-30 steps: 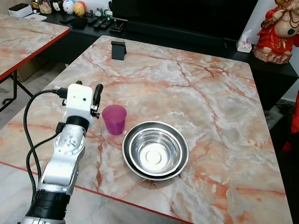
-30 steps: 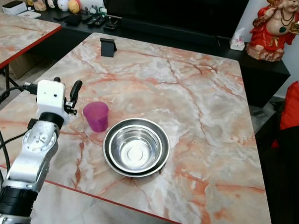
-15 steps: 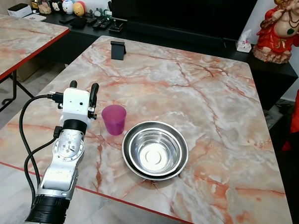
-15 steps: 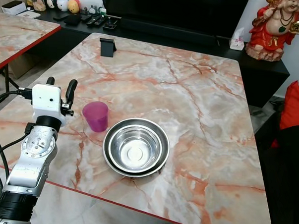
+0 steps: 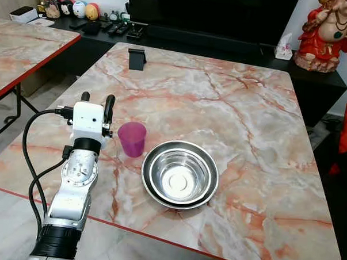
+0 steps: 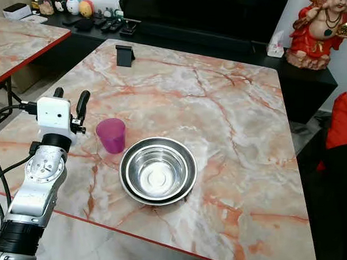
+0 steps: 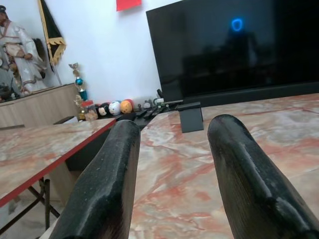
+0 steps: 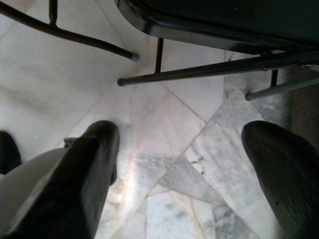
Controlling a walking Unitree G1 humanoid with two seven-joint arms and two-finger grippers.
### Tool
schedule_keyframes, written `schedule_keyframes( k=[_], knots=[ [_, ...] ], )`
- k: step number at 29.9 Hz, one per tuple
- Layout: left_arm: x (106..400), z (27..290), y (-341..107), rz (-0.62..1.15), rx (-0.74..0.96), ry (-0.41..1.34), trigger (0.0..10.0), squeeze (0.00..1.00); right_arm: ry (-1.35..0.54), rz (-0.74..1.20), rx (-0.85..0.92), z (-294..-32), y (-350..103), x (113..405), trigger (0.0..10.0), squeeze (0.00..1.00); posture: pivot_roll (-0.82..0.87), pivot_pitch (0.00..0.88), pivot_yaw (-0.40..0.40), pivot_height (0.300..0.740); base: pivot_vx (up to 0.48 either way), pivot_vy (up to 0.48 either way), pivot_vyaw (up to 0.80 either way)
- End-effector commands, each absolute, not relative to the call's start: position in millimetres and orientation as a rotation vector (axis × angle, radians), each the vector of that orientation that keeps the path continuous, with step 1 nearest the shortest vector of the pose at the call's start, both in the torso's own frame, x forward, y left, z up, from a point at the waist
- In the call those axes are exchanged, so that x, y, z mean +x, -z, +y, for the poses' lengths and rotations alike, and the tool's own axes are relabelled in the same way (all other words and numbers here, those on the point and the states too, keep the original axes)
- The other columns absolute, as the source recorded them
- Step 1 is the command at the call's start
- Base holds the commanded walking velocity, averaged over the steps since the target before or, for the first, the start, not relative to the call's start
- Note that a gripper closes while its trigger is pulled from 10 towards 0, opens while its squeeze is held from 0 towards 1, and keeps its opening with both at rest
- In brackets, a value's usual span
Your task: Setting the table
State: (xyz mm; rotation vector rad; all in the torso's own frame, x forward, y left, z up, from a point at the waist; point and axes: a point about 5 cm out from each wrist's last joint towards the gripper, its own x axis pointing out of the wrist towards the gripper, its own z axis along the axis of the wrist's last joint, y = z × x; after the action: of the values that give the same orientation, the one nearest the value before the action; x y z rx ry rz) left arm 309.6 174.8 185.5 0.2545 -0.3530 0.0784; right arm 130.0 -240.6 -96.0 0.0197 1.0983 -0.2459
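A translucent purple cup (image 5: 131,138) stands upright on the marble table (image 5: 232,104), just left of a stack of steel bowls (image 5: 179,174) near the front edge. My left gripper (image 5: 97,99) hovers beside the cup on its left, a small gap apart, with its fingers pointing away from me. It is open and holds nothing. In the left wrist view the two black fingers (image 7: 107,184) frame bare tabletop. My right gripper (image 8: 184,134) hangs open over the tiled floor (image 8: 164,149), below the table.
A black stand (image 5: 137,57) sits at the table's far left corner. A second marble table (image 5: 27,43) is off to the left across a floor gap. Behind are a dark TV cabinet (image 5: 109,29) and a red statue (image 5: 327,33). Black metal legs (image 8: 199,72) cross the right wrist view.
My left gripper has drawn a little to the left, away from the purple cup, and straightened. Cup and bowls have stayed put.
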Motion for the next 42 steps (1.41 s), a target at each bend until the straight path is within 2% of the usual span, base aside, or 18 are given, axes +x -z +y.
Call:
schedule_keyframes(
  k=[1,25,42],
  knots=[
    [311.3,172.5,-188.5,-0.37,0.248,-0.068,10.0,0.0,0.256,1.094,0.031,-242.5,95.8,129.1,10.0,0.0,0.05,0.0,-0.046,0.74,0.0,0.0,0.0],
    [310.4,172.4,-188.6,-0.367,0.238,-0.08,10.0,0.0,0.236,1.093,0.038,-241.2,95.8,129.6,10.0,0.0,0.07,0.0,-0.038,0.74,0.0,0.0,0.0],
    [312.6,170.4,-189.4,-0.362,0.237,-0.069,10.0,0.0,0.239,1.088,0.052,-239.7,96.0,130.1,10.0,0.0,0.06,0.0,-0.03,0.74,0.0,0.292,0.0]
  ],
)
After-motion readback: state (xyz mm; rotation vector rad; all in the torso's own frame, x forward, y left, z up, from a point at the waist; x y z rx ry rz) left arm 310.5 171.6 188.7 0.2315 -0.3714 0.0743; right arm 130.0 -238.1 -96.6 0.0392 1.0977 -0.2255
